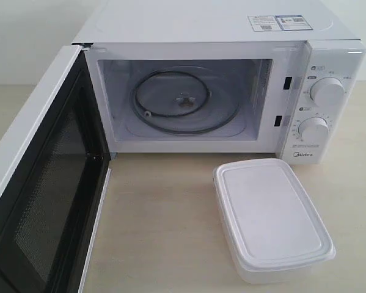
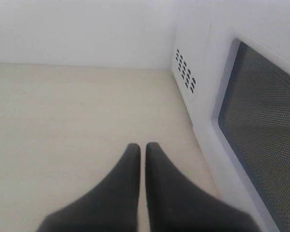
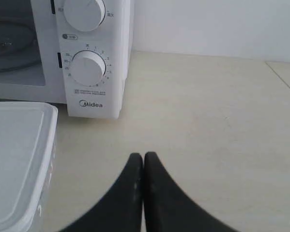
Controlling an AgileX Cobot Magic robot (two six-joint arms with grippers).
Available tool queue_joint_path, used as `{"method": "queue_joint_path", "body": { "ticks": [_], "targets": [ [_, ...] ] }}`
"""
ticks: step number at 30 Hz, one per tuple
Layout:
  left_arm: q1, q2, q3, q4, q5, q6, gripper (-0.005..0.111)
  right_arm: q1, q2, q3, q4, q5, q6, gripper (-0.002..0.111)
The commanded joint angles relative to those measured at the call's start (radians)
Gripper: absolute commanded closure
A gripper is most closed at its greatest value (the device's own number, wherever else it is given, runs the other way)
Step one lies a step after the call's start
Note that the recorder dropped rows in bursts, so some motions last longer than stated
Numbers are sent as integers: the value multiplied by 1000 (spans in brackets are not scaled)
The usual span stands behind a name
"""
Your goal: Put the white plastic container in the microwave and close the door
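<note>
I see L claw pinched closed, holding nothing, low over table near open door. R claw likewise. Lidded box sits lower right of ext. frame, before microwave; turntable inside.

Pale table; microwave at rear; white plastic container just before it, right side.
</note>
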Motion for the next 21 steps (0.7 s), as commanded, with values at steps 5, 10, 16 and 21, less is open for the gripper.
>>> {"method": "queue_joint_path", "body": {
  "ticks": [5, 10, 16, 21],
  "targets": [
    [3, -4, 4, -8, -1, 4, 102, 2, -5, -1, -3, -13, 0, 109],
    [3, -4, 4, -8, -1, 4, 102, 2, -5, -1, -3, -36, 0, 109],
    [3, -4, 4, -8, -1, 4, 102, 2, -5, -1, -3, -271, 0, 109],
    [3, -4, 4, -8, -1, 4, 102, 2, -5, -1, -3, -447, 0, 109]
  ]
}}
